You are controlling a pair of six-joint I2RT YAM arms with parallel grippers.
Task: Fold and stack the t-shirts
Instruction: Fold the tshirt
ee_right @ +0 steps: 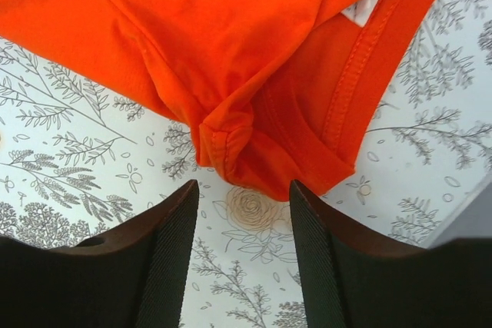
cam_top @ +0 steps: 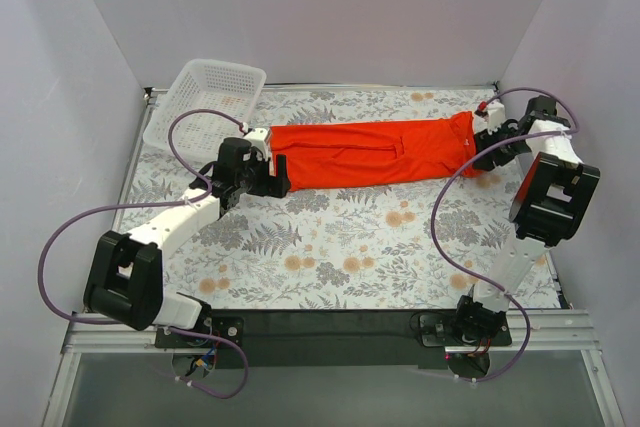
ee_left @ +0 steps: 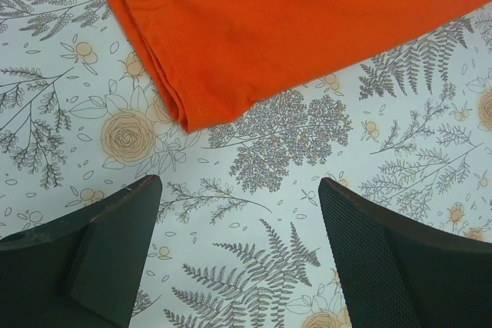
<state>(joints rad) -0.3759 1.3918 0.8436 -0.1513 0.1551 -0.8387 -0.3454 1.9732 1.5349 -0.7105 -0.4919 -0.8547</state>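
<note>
Overhead, the plain orange-red short-sleeved t-shirt (cam_top: 370, 154) lies on the floral-printed table cover (cam_top: 340, 247). It is already narrowed into a long band running left to right across the far half. The left gripper (cam_top: 272, 177) stands at the band's left end and the right gripper (cam_top: 485, 137) at its right end, evidently one to each end so the band can be doubled over. A white plastic mesh basket (cam_top: 205, 97) sits in the far left corner, just beyond the band.

Left wrist view: jaws spread wide, nothing between them. The fingers (ee_left: 108, 259) hang over bare cover, with the hemmed corner just ahead and untouched.

Right wrist view: jaws parted more narrowly, likewise empty. The fingers (ee_right: 165, 259) point at the bunched collar end, where a white label (ee_right: 361, 9) shows. The fabric lies just beyond the tips.

Judgement: lengthwise folds done, crosswise fold outstanding, neither end gripped.
</note>
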